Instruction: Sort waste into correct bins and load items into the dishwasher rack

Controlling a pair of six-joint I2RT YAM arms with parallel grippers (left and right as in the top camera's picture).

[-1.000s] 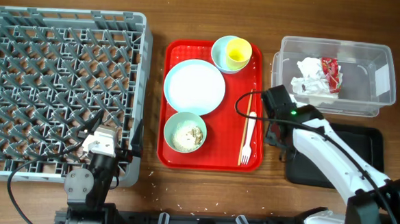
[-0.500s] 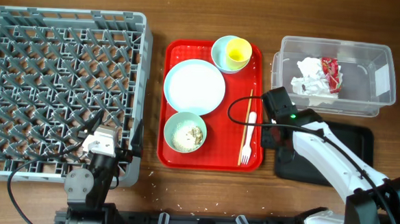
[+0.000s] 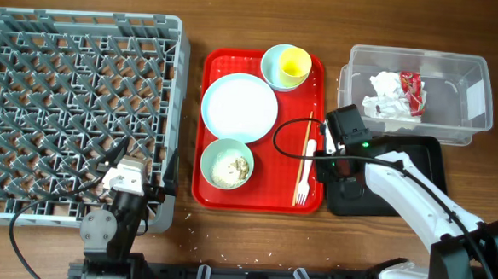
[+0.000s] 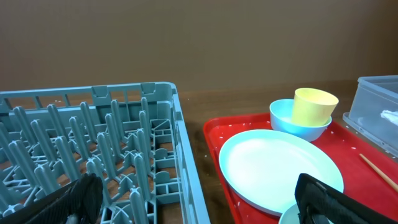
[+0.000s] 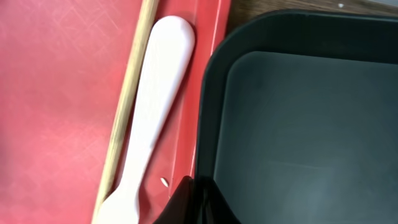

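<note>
My right gripper (image 3: 336, 165) (image 5: 202, 194) is shut on the left rim of the shallow black tray (image 3: 418, 178) (image 5: 298, 124), which touches the red tray's (image 3: 272, 179) right edge. The white fork (image 3: 304, 172) (image 5: 155, 106) and chopsticks (image 3: 305, 147) (image 5: 127, 99) lie just inside that edge. The mint plate (image 3: 240, 106), a bowl with rice scraps (image 3: 229, 164) and a bowl (image 3: 274, 71) holding the yellow cup (image 3: 295, 65) sit on the red tray. Tissue (image 3: 386, 100) and the red wrapper (image 3: 412, 88) lie in the clear tub (image 3: 473, 104). My left gripper (image 3: 126, 180) (image 4: 199, 199) is open at the grey rack's (image 3: 71, 105) near edge.
The left wrist view shows the rack's pegs (image 4: 112, 143), the plate (image 4: 280, 165), the yellow cup (image 4: 314, 106) and a corner of the tub (image 4: 379, 106). Rice grains speckle the wood in front of the red tray (image 3: 226, 249).
My right gripper has dragged the black tray left, from well apart until it meets the red tray. The red tray has shifted slightly left. The left arm has not moved.
</note>
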